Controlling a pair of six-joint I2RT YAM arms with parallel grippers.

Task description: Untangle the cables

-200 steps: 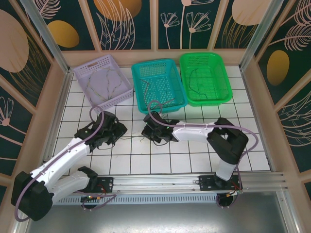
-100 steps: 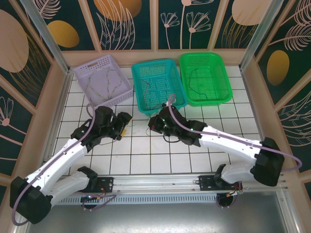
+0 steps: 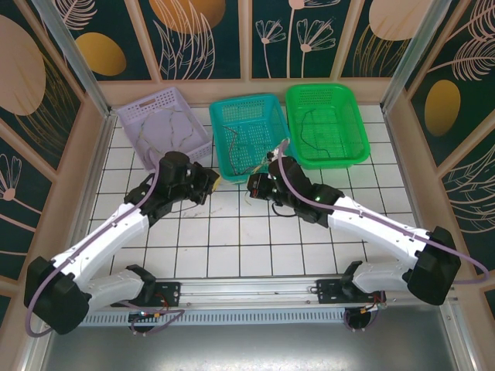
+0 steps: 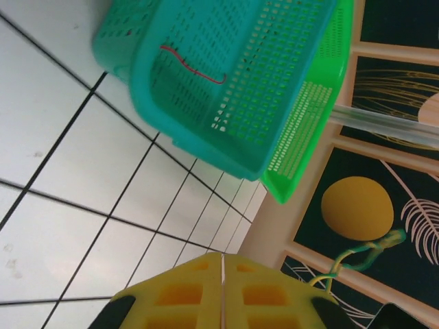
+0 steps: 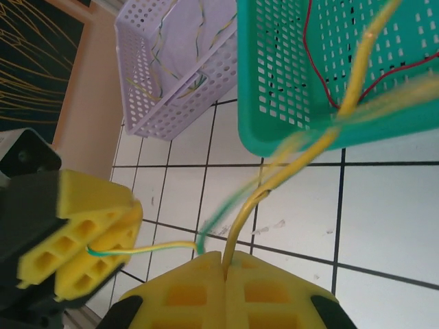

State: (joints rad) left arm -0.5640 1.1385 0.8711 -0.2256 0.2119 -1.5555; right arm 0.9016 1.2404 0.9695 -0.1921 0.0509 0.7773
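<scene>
Clearly, the right fingers [image 5: 185, 295] are pressing flat together, pinching a yellow strand [image 5: 302, 154] that is emerging from the seam between the pads. Just to the left, the left fingers [image 5: 82, 240] are clamping shut on a thin yellow-green strand [image 5: 161, 245]. This strand is crossing the short gap to the right fingers, then bending away alongside the yellow one toward the teal basket [image 5: 274, 130]. Gripping the tangle at two separate points is probably meant to let the arms draw the strands apart.

Both grips are hanging above the white table [image 5: 384, 226], just near of the teal basket, where a red cable [image 5: 315, 75] is lying. More yellow and green cables [image 5: 164, 41] are sitting in the lilac basket [image 5: 199, 82] to the far left. A dark cable [image 3: 309, 127] is resting in the green basket [image 3: 340, 158] on the right.
</scene>
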